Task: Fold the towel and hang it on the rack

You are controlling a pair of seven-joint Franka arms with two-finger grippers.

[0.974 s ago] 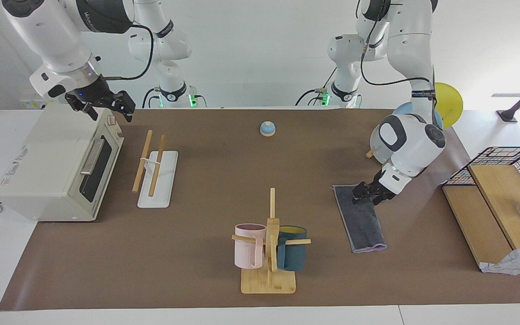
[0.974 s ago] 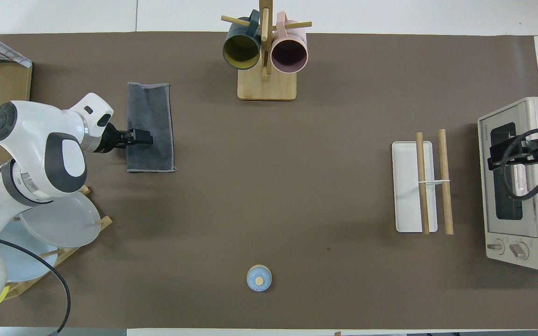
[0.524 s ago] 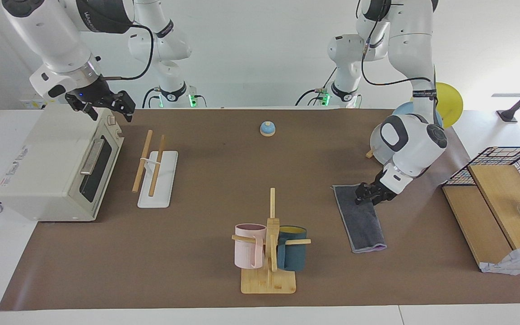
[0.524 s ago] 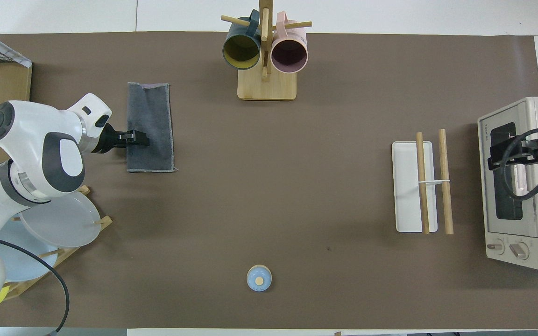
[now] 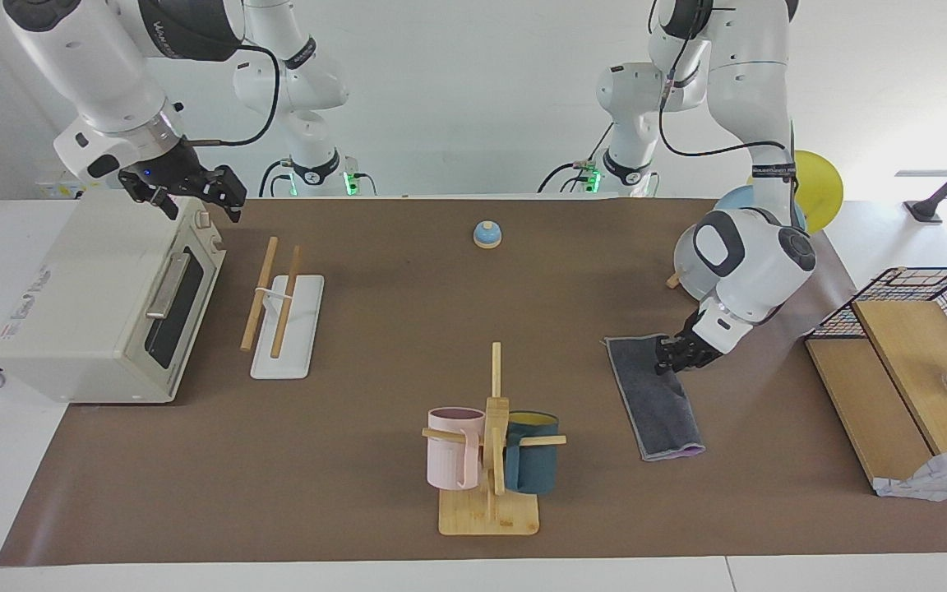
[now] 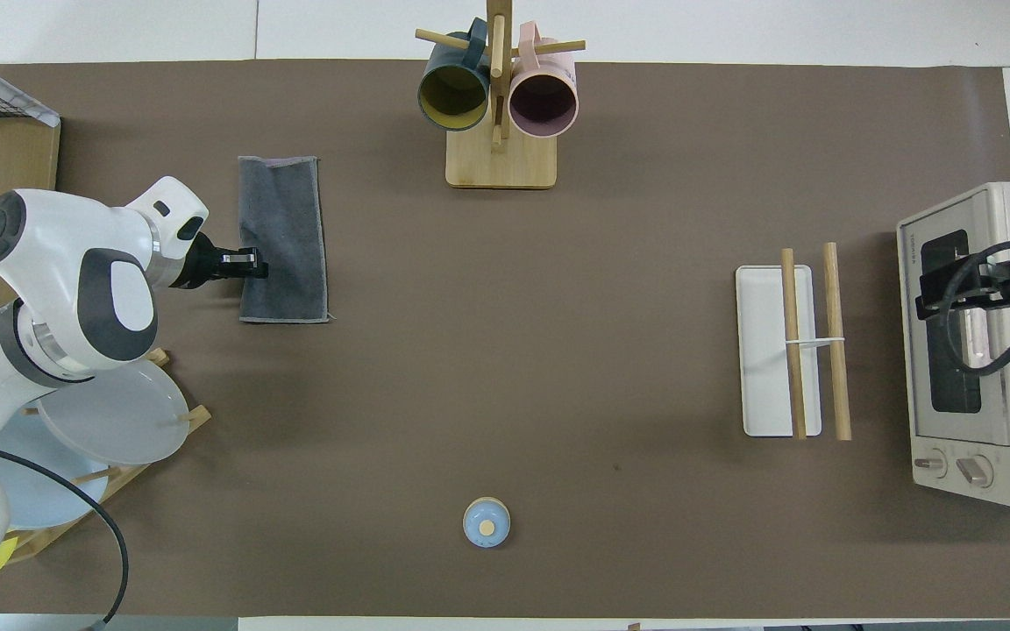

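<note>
Fingertips of the left hand (image 5: 664, 359) are drawn together on the edge of the towel (image 5: 656, 395), low at the right of the facing frame; in the overhead frame the same hand (image 6: 252, 261) sits at the middle left, pinching the long edge of the towel (image 6: 286, 241) that lies toward the left arm's end of the bench, near the end nearer to the robots. The towel lies folded into a narrow strip, dark grey face up, flat on the brown mat (image 5: 408, 329), with a sliver of purple showing at the end farther from the robots. On the mat, behind the left arm, stands a plate stand with pale plates, and at the right edge of the facing frame a wire basket (image 5: 934, 296) over wooden boards. Toward the lower middle of the facing frame a wooden peg stand (image 5: 491, 460) carries a pink mug (image 5: 450, 448) and a dark teal mug (image 5: 533, 462); a small blue bell (image 5: 487, 234) sits in the upper middle. The rack (image 5: 280, 308), two wooden rods over a white base, is in the left part of that frame, well apart from the towel and bare. Beside it stands a toaster oven (image 5: 103, 304), and over its top, at the upper left, the right hand (image 5: 194, 193) hangs with its fingers spread wide, holding nothing, its arm waiting.
</note>
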